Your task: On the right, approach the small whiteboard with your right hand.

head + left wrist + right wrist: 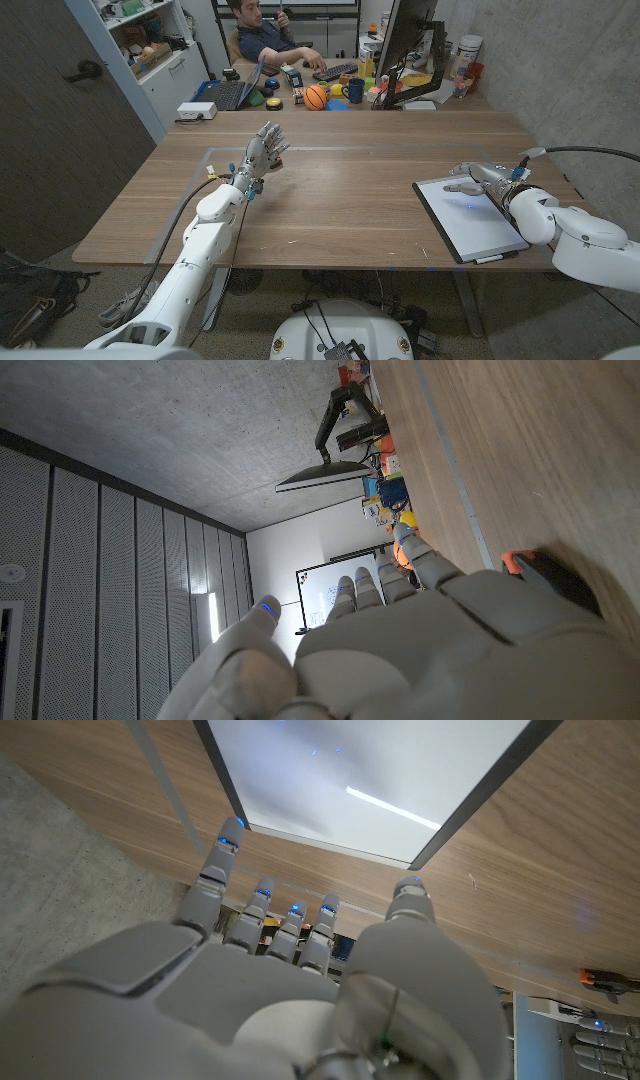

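Already your right hand [480,180] is over the far end of the small whiteboard [470,220], which lies near the tabletop's [340,200] right edge, its near corner at the front edge. The approach looks nearly done; what's left, I judge, is at most a slight settling in. Its fingers [225,860] are spread and grasp nothing, reaching just past the board's far rim. Your left hand [262,152] is raised over the left half of the tabletop, fingers loose, holding nothing. Count: one whiteboard, two hands, one person [262,35] seated beyond the far edge

Seated person [262,30], monitor [400,40], perhaps basketball [316,97]
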`<state>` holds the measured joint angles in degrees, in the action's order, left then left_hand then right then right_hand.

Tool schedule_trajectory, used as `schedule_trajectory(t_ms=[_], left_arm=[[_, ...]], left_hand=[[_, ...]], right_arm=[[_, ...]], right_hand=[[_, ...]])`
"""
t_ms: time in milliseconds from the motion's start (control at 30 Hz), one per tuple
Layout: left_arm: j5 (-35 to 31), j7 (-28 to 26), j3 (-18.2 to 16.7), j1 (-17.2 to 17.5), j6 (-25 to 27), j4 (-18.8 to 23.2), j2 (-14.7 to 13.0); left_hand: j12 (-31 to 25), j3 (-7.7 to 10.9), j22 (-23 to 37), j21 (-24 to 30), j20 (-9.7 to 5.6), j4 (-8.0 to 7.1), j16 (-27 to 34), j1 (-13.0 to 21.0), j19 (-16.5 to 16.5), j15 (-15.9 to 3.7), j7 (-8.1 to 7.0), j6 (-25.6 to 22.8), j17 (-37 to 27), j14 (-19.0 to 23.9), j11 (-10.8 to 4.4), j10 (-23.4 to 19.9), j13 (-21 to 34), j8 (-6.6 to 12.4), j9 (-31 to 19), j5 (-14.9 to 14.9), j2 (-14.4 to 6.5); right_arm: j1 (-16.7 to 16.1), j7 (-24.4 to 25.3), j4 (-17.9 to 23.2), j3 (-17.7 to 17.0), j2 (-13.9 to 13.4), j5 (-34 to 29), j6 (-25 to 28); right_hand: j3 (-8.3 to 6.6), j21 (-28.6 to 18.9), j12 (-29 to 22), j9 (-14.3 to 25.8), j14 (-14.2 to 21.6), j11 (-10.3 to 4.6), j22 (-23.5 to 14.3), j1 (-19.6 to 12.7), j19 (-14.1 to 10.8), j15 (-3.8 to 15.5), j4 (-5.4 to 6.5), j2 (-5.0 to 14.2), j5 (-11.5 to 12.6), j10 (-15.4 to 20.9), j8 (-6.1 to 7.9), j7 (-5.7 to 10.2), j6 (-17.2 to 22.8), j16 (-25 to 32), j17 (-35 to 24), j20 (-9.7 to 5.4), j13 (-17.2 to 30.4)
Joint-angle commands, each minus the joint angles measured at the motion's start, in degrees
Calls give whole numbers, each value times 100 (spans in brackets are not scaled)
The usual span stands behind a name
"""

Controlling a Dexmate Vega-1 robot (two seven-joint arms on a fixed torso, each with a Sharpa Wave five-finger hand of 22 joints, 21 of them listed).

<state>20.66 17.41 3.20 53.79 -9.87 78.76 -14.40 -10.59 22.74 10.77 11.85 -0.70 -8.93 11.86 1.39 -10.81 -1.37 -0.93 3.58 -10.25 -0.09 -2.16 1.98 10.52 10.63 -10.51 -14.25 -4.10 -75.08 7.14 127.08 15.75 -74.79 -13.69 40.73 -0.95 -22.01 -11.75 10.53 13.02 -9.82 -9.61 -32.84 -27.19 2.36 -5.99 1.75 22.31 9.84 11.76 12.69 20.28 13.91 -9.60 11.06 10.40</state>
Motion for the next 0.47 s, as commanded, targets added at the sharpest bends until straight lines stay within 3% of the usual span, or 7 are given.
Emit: schedule_trajectory(t_ms=[33,467], left_arm=[[52,76,-56,72,-7,68,-42],[95,146,-123,144,-12,126,-81]], left_hand=[[-30,-25,33,1,32,8,26,-48,-33,-28,-16,19,-18,-14,-36,-6,21,16,-11,-30,-13],[-28,-38,32,-1,32,10,26,-44,-33,-30,-13,20,-17,-12,-36,-3,21,16,-11,-37,-16]], right_arm=[[-23,92,157,54,-55,78,150],[-24,191,265,128,-83,124,309]], right_hand=[[27,16,16,14,46,-16,-2,-61,-63,292,2,-16,57,54,4,0,48,-37,-17,-27,11],[58,74,29,14,72,1,-3,-57,-84,284,19,-9,62,74,-12,0,78,-56,-19,-53,13]])
